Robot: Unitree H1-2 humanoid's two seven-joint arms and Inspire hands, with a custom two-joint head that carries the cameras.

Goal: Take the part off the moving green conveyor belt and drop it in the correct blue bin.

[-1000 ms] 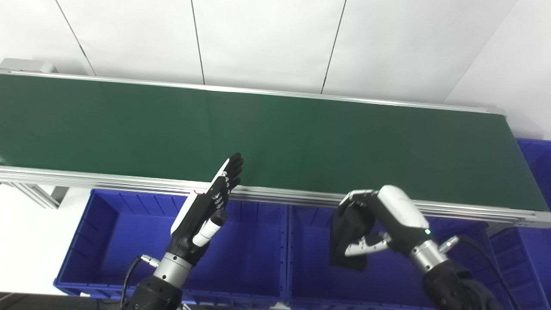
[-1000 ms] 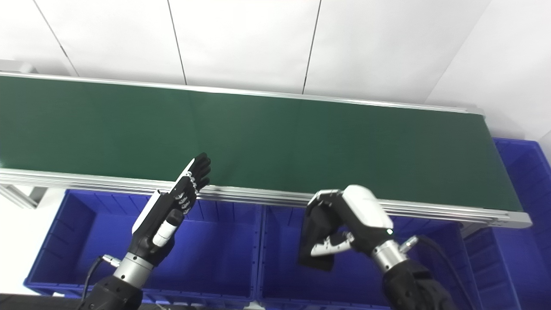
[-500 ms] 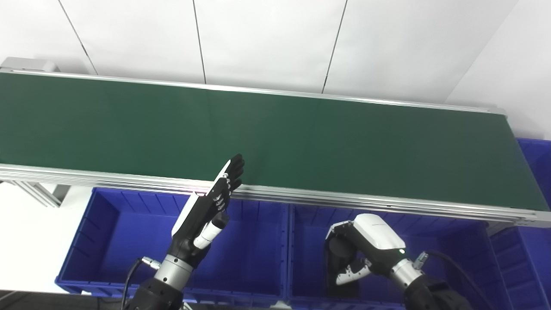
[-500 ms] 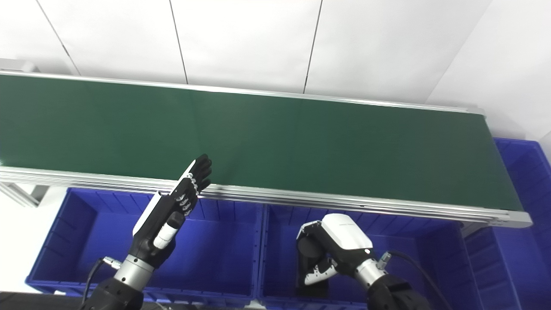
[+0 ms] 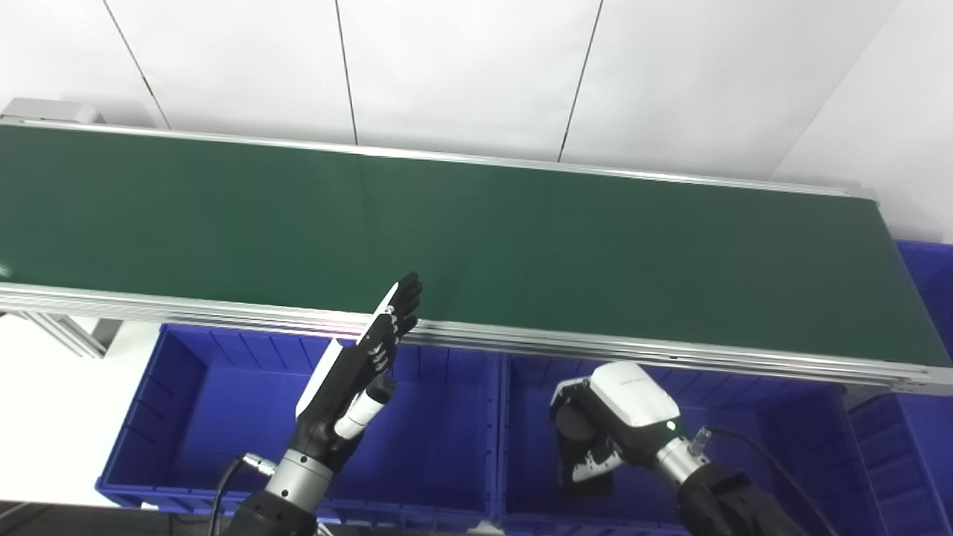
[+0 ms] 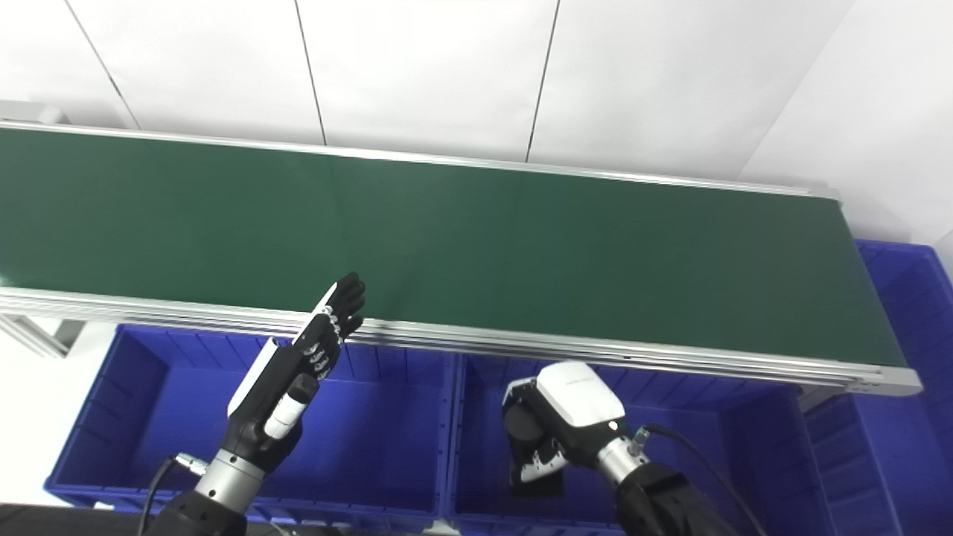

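- The part [image 5: 587, 465], a flat black piece, is sitting low inside the right-hand blue bin [image 5: 767, 417], just under the near rail of the green conveyor belt [image 5: 521, 246].
- The right hand [image 5: 614, 424] is gripping the part, its fingers curled down over the top of the piece and its pale thumb lying across the piece's face; only the lower edge of the part is showing beneath the hand.
- Whether the part is touching the bin floor cannot be told from either view.
- The right hand is hanging inside the bin's opening, below the belt's near rail, with its white back turned upward and a small green light glowing near the wrist.
- The left-hand blue bin [image 5: 201, 417] is standing directly beside the right-hand one, sharing the dividing wall, also just under the belt's near rail.
- The left hand [image 5: 357, 368] is open and holding nothing, its fingers [image 5: 402, 298] stretched straight and close together, pointing up towards the belt.
- Those fingertips are overlapping the belt's green surface in the picture, while the palm and wrist are hovering above the left-hand bin.
- A further blue bin [image 6: 904, 298] is showing beyond the belt's right end.
- A white panelled wall [image 5: 461, 67] is rising behind the belt's far rail.
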